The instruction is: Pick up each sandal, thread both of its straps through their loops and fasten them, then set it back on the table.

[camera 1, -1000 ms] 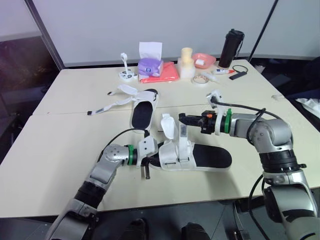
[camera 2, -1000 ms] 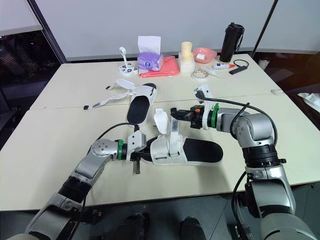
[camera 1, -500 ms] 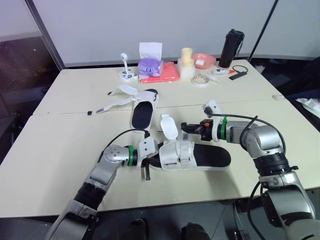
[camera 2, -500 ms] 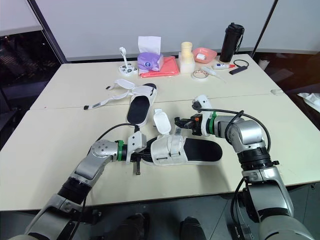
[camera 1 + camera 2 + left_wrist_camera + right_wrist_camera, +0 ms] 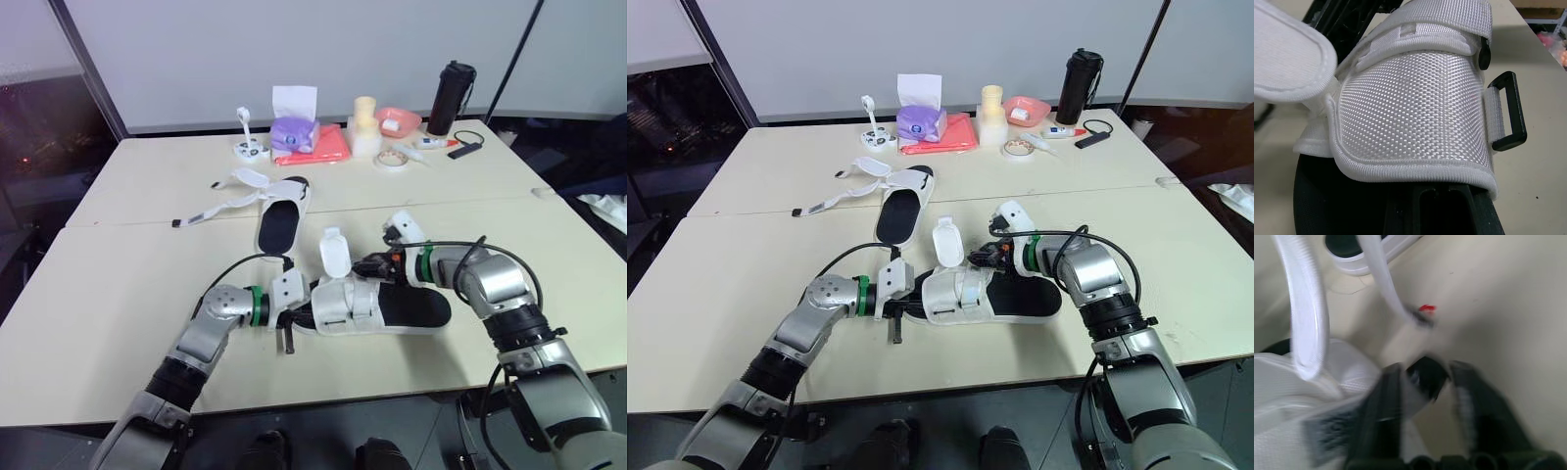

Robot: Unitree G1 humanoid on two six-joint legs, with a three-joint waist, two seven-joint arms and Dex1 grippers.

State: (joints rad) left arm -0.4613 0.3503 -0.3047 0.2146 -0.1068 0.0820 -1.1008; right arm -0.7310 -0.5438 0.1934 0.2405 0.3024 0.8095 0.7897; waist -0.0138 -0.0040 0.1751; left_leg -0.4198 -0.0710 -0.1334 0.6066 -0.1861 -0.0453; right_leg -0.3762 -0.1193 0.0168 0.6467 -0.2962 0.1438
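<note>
Near sandal (image 5: 392, 305) is lying on the table (image 5: 118, 294), left gripper (image 5: 299, 315) at its toe end, grip unclear. Right gripper (image 5: 370, 266) is letting go of the strap (image 5: 1422, 377) end; we're aiming to lay it taut and square.

Toward 6 o'clock on the pale rectangular desk (image 5: 118, 284), a white woven-strap sandal with black footbed (image 5: 377, 305), toe end toward 9 o'clock. At that 9 o'clock end, the left claw (image 5: 291, 311); at its 12 o'clock side, the right claw (image 5: 368, 266). Nearer desk centre, a second white sandal with loose straps (image 5: 279, 217). Along the 12 o'clock edge, from 11 round to 1: purple tissue box (image 5: 294, 128), red folded cloth (image 5: 321, 147) just beside, cream cylinder (image 5: 365, 122), pink bowl (image 5: 399, 119), black flask (image 5: 453, 95).
</note>
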